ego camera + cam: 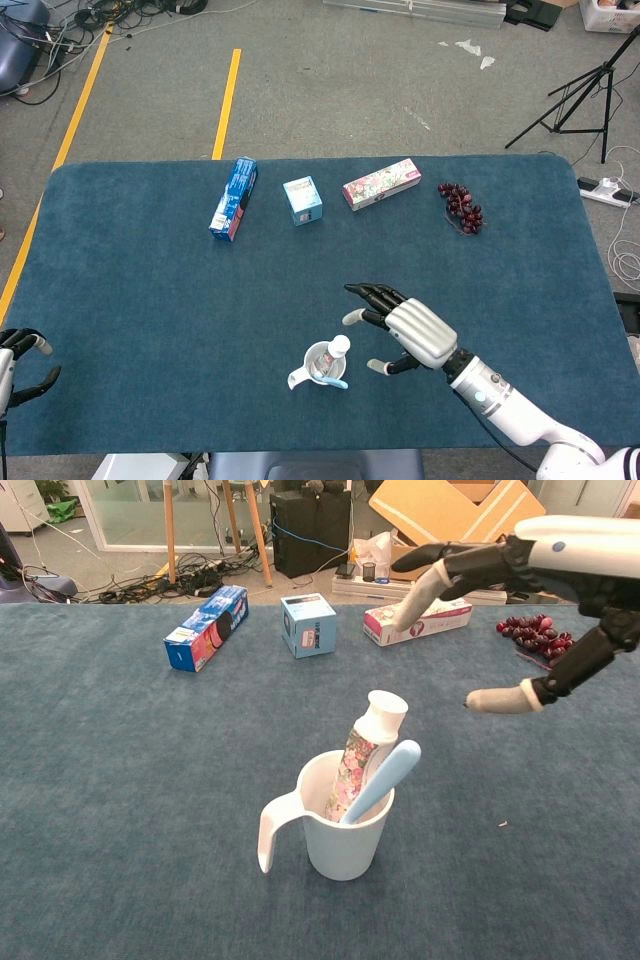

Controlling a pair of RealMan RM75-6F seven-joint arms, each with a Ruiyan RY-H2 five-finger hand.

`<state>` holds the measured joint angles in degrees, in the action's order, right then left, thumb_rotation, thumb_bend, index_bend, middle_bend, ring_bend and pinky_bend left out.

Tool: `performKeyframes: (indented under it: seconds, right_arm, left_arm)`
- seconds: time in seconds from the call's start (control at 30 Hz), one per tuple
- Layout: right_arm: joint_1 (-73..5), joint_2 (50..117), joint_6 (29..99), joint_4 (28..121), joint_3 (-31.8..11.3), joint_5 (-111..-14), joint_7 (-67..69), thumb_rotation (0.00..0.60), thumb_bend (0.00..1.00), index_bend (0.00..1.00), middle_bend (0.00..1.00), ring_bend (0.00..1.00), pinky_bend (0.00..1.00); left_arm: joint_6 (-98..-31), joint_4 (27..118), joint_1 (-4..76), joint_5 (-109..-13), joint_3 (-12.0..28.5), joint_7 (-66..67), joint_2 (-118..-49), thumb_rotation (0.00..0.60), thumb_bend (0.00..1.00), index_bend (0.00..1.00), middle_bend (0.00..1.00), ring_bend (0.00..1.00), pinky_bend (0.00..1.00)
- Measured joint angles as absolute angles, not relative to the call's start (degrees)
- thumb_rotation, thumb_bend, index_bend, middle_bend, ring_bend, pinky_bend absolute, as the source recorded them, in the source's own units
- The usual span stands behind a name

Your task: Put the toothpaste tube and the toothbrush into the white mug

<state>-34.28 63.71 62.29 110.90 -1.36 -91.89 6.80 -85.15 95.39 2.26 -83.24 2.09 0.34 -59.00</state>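
The white mug (340, 842) (313, 371) stands near the table's front edge, handle to the left. Inside it lean a floral toothpaste tube (366, 742) with a white cap (340, 346) and a light blue toothbrush (385, 778) (334, 382). My right hand (405, 331) (520, 590) hovers to the right of the mug, fingers spread, holding nothing and clear of the tube. Only part of my left hand (18, 362) shows, at the table's front left corner, and it holds nothing.
Along the far side lie a blue box (233, 197) (206, 627), a small light blue box (302, 199) (308, 623), a floral box (380, 183) (418, 621) and a bunch of dark grapes (462, 207) (535, 637).
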Motion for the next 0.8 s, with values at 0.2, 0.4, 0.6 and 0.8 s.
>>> performKeyframes:
  seconds: [0.2,0.4,0.6,0.8]
  right_arm:
    - [-30.1,59.38,66.11,111.77,0.06,-91.79,-6.78,0.6,0.14,0.31,0.06,0.0,0.11]
    - [-24.1,55.59,70.55,111.67,2.67,-91.72,-18.77,0.6,0.14,0.31,0.06,0.0,0.11]
    - [-17.15,56.02,78.47,108.86,3.93,-91.05,-25.4,0.6,0.14,0.31,0.06,0.0,0.11]
    - [-11.39,57.98,84.94,104.89,4.59,-91.28,-25.58,0.6,0.14,0.31,0.06,0.0,0.11]
  left_arm:
    - [-85.05,95.38,2.38,-83.31,2.06,0.79,-59.26,0.6,0.25,0.51,0.4,0.31,0.33]
    - [-84.9,95.09,2.55,-83.53,2.03,0.81,-59.52,0.6,0.25,0.51,0.4,0.31,0.33]
    - [-84.7,94.44,2.84,-83.93,1.99,0.64,-60.1,0.6,0.25,0.5,0.4,0.3,0.33]
    - [-84.94,92.75,3.14,-85.36,1.73,0.99,-61.09,0.6,0.25,0.45,0.36,0.28,0.33]
